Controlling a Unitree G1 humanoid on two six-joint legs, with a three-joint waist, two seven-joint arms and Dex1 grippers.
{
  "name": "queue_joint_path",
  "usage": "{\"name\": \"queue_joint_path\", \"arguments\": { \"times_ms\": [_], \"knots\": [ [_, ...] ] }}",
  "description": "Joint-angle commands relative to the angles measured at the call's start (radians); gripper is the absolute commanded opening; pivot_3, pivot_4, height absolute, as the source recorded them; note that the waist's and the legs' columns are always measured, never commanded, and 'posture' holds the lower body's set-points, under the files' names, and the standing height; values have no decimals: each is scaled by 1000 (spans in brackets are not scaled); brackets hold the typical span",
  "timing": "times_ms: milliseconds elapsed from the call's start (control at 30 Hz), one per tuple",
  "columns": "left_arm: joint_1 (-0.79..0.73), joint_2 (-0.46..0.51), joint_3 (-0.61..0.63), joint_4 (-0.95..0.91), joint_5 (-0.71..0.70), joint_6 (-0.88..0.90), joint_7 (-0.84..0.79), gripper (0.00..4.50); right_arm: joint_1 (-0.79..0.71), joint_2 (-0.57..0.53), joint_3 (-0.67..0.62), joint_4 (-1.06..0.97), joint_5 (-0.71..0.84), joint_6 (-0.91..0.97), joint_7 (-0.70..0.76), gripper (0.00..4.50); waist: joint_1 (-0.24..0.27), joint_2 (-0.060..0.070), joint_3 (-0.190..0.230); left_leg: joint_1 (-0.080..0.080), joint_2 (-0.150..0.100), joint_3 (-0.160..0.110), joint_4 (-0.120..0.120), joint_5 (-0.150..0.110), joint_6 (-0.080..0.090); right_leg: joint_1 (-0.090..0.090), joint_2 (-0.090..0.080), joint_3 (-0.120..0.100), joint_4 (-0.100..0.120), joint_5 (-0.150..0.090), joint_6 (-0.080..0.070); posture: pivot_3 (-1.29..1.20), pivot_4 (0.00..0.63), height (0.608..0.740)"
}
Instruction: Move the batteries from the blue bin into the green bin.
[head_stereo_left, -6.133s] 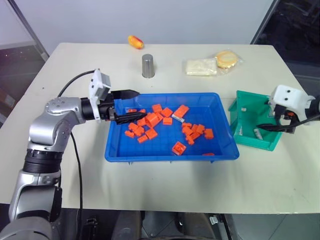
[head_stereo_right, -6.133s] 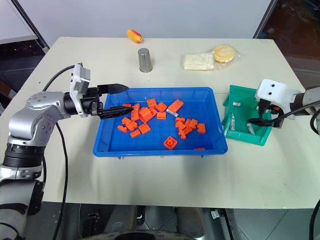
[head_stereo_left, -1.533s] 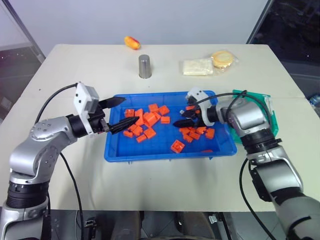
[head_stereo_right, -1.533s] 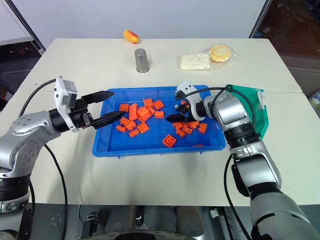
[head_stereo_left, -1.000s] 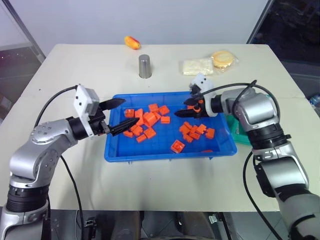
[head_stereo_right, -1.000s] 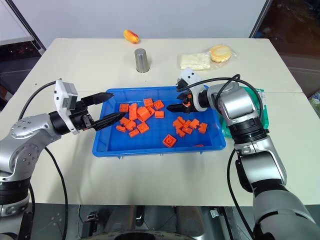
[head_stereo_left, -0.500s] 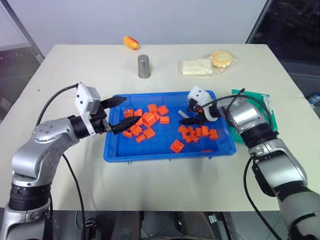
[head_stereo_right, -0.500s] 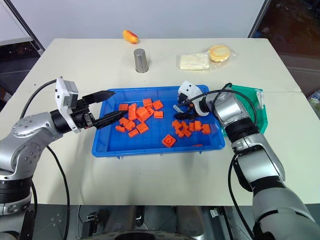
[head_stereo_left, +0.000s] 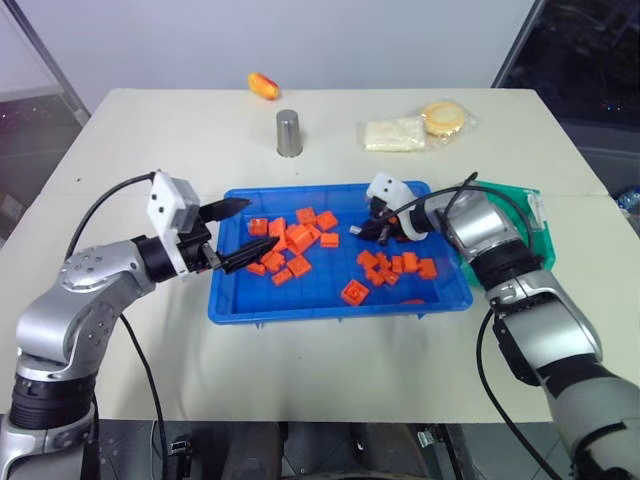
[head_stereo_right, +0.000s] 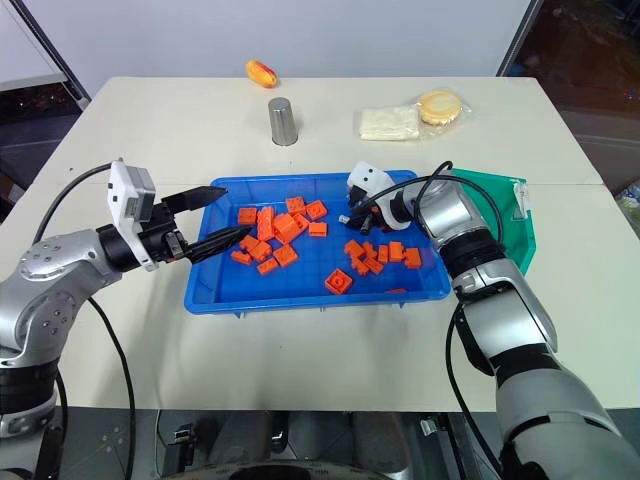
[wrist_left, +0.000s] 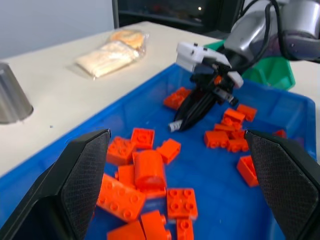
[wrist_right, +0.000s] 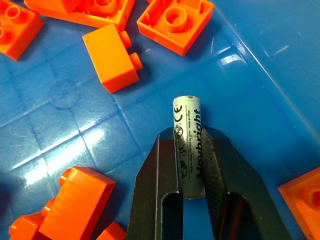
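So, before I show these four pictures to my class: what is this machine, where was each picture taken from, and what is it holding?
It is a two-armed robot. Two pictures look down from its head; the other two come from cameras on each wrist. On the table stands a blue bin of orange blocks, with a green bin partly behind the right arm. The right gripper has its jaws shut on a battery inside the blue bin. The left gripper hovers open over the bin's other end. Farther back are a steel cup and wrapped food.

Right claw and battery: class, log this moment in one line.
right claw: shut on battery | place: blue bin | left claw: open | green bin: waiting
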Motion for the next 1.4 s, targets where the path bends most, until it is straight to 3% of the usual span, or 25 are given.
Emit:
{"name": "queue_joint_path", "arguments": {
  "times_ms": [33,267,400,533,700,900,933,967,1167,1400],
  "knots": [
    [-32,38,26,-12,-35,-2,-58,4500,-51,-46,-98,-122,35,59,-22,53,1,0,0,-1,0,0,0,0,0,-1,0,0,0,0,0,0,150,740],
    [-213,14,-70,155,21,-66,-167,4500,-87,-238,-237,-362,64,214,-47,53,13,1,1,-6,-1,0,0,0,0,-4,-1,-1,-1,0,0,0,150,740],
    [-349,-55,-155,335,94,-150,-248,4500,44,-427,-322,-529,57,319,-60,53,37,1,0,-7,-1,0,0,0,0,-3,0,-1,-4,0,0,0,150,740],
    [-423,-100,-190,477,153,-228,-307,4500,192,-530,-399,-671,87,413,-72,53,26,1,0,-9,-1,1,1,0,0,-3,-1,0,-7,0,1,0,150,740],
    [-472,-140,-198,587,193,-289,-352,4500,357,-606,-524,-806,133,525,-100,53,16,2,1,-9,0,0,1,0,0,-5,1,0,-5,0,1,0,150,740],
    [-479,-167,-186,618,207,-310,-360,4500,452,-609,-564,-826,171,525,-150,53,14,2,1,-9,1,0,2,0,0,-4,1,0,-5,0,1,0,150,740],
    [-478,-169,-185,617,208,-310,-360,4500,456,-610,-563,-820,175,517,-156,1133,15,2,1,-9,0,0,2,0,0,-4,1,0,-5,0,1,0,150,740],
    [-473,-169,-181,612,208,-308,-359,4500,457,-609,-563,-811,181,511,-162,1418,16,2,1,-9,0,0,2,0,0,-4,1,0,-5,0,1,0,150,740],
    [-441,-150,-158,587,217,-299,-333,4500,430,-605,-532,-750,186,458,-208,4477,22,2,1,-9,0,0,2,0,1,-5,1,0,-5,0,1,0,150,740],
    [-398,-97,-54,572,234,-310,-203,4500,313,-572,-566,-516,160,310,-340,4477,26,2,1,-9,0,0,2,0,0,-5,1,0,-5,0,1,0,150,740]
  ]
}}
